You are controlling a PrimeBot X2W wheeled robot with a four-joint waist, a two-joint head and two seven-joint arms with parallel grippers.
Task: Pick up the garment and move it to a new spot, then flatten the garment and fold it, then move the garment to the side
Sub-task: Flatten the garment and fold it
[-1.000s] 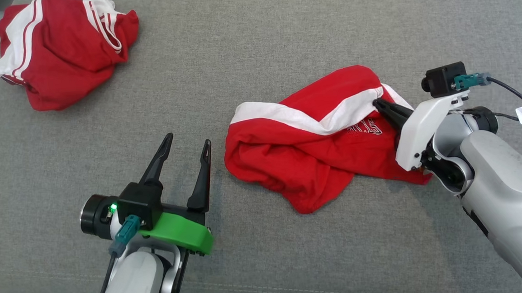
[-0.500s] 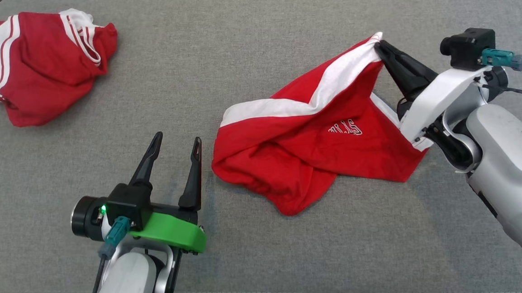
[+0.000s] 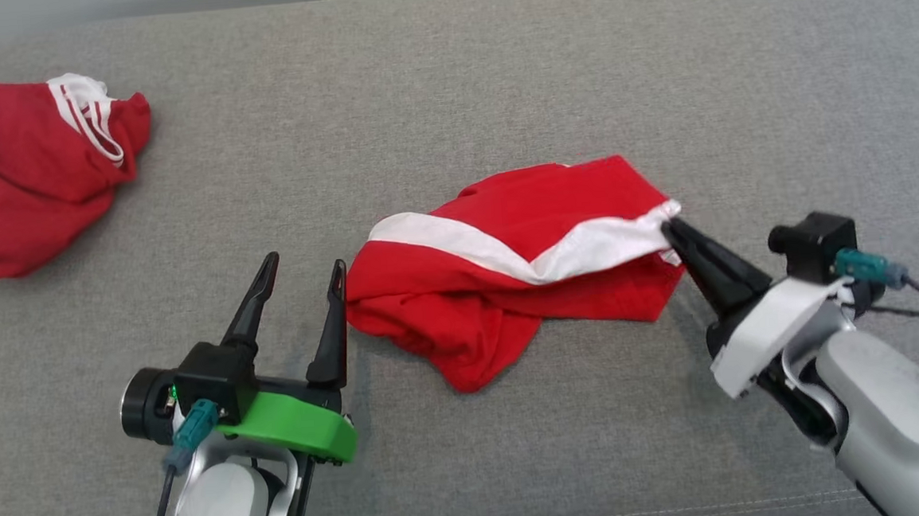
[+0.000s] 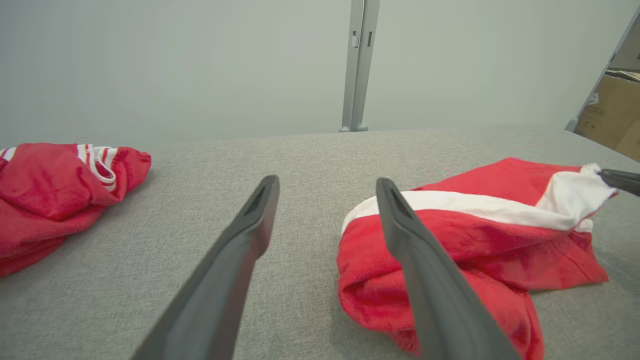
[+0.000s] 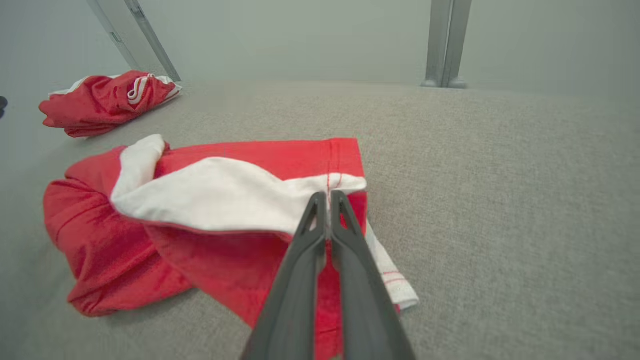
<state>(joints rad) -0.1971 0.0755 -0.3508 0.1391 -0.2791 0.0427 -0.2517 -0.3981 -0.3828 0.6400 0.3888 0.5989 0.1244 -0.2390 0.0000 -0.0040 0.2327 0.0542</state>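
Right gripper (image 3: 669,229) clenched on white band (image 3: 587,252) of garment (image 3: 462,306), red heap to its left on grey surface (image 3: 497,88)

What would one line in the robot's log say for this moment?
phase: pick-and-move | right gripper: shut on garment at its white band | left gripper: open, empty, beside it | other: second red garment at far left

The garment (image 3: 471,321) is bright red, crossed by one broad white band (thin red stitching lines show on the white hem in the right wrist view). The other garment (image 3: 17,197) is the same red with narrow white stripes. The cushioned surface (image 3: 496,72) is flecked grey. The left gripper (image 3: 305,261) is black on a green mount (image 3: 298,427), the right gripper (image 3: 669,228) black on white.
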